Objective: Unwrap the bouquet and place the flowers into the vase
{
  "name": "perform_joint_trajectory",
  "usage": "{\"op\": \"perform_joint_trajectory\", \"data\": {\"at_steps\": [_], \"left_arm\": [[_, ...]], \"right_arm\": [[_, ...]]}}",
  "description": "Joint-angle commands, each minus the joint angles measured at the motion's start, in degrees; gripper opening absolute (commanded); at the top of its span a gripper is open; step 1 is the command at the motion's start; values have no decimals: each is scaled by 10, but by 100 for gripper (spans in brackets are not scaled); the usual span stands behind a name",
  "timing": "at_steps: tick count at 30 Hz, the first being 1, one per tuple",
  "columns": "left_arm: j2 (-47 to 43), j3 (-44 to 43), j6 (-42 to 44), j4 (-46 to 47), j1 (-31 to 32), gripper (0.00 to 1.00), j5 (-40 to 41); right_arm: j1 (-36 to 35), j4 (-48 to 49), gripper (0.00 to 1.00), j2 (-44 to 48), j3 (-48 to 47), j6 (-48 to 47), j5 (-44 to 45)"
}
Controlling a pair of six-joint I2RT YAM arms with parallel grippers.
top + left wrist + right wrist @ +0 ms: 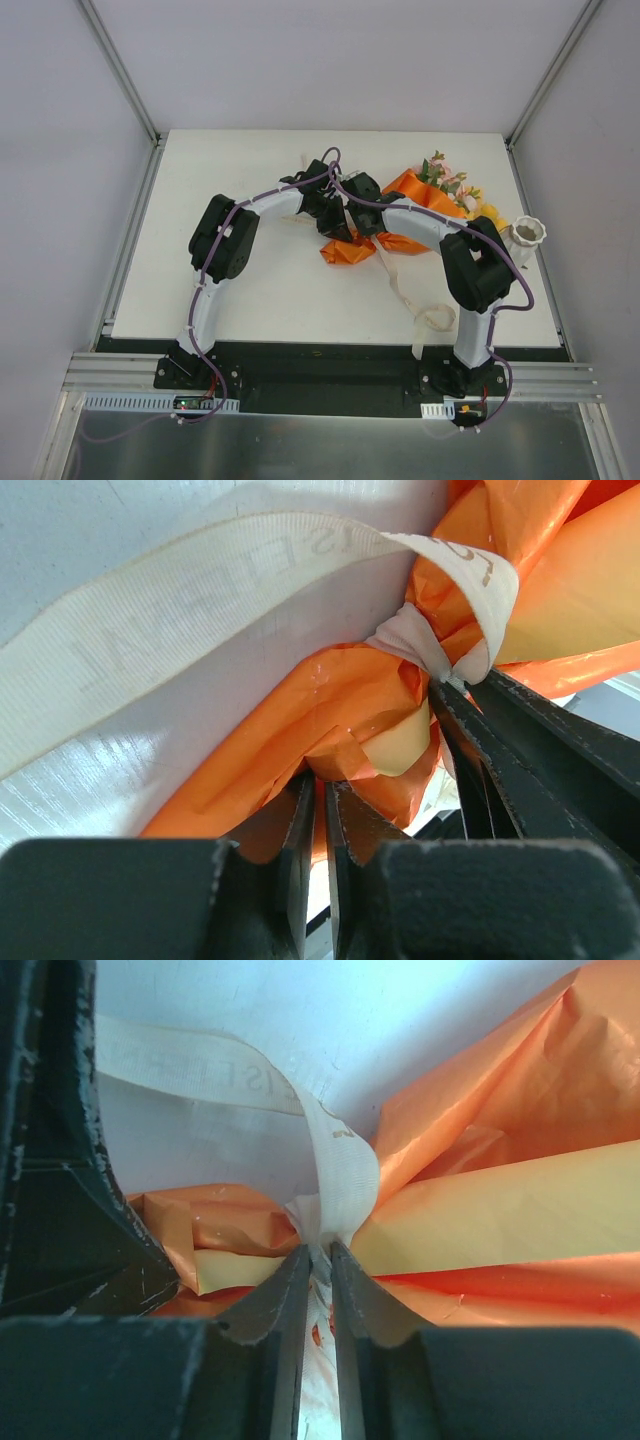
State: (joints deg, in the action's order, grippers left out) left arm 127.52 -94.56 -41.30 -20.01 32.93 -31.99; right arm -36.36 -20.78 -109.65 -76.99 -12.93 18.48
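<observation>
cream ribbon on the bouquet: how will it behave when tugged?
Likely floppy: the ribbon lies in loose curls in the top view. Probably grippy rather than slick: its ribbed weave shows. A tug may drag the orange paper it is knotted around.

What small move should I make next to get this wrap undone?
Probably draw the right hand gently away from the left hand. It pinches the ribbon at the knot, which cinches the orange paper that the left hand seems to grip, so the paper cannot open until that knot loosens.
</observation>
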Motion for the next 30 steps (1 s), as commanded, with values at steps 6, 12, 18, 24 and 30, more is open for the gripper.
{"op": "perform_joint_trajectory", "data": {"at_steps": [6, 12, 18, 24, 30], "left_arm": [[19, -4, 23, -16, 11, 9, 12], [18, -2, 25, -15, 11, 9, 15], [21, -3, 25, -16, 10, 9, 15], [27, 0, 22, -16, 11, 9, 14], [32, 3, 21, -16, 11, 7, 18]], "right_arm": [[-12, -57, 30, -8, -6, -69, -46], [-13, -55, 33, 3, 10, -75, -68], [-13, -42, 17, 11, 29, -73, -76], [-27, -27, 0, 9, -3, -54, 12], [-41, 41, 0, 51, 3, 11, 97]]}}
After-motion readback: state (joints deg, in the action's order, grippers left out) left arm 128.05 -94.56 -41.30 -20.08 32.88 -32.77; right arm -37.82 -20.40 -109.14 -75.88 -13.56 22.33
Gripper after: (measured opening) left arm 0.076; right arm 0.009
